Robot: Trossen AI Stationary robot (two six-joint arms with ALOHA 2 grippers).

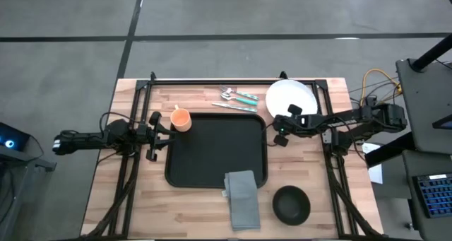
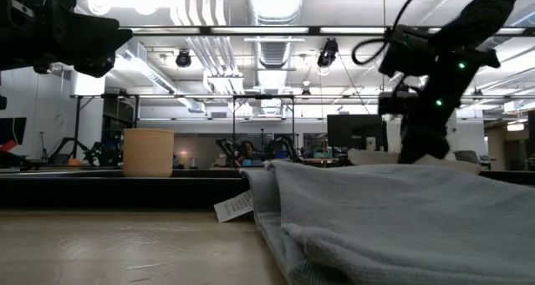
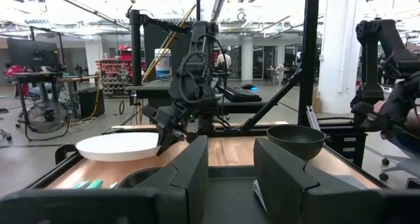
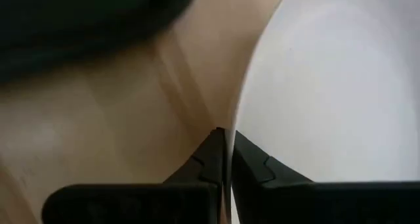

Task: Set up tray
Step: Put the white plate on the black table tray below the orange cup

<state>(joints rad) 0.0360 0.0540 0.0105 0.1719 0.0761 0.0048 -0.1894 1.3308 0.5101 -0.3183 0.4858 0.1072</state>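
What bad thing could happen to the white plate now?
The right gripper is shut on just the rim of the white plate, so the plate might slip out or tip when lifted.

The cutlery lies close beside the plate on the table, so a sliding plate might knock it.

The orange cup stands at the black tray's corner near the open left gripper, which might bump it.

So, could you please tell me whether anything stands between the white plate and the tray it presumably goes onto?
Nothing visible does. The right hand is shut on the rim of the white plate, just beside the tray. The tray's near part is bare; only the grey napkin overlaps its front edge, farther off.
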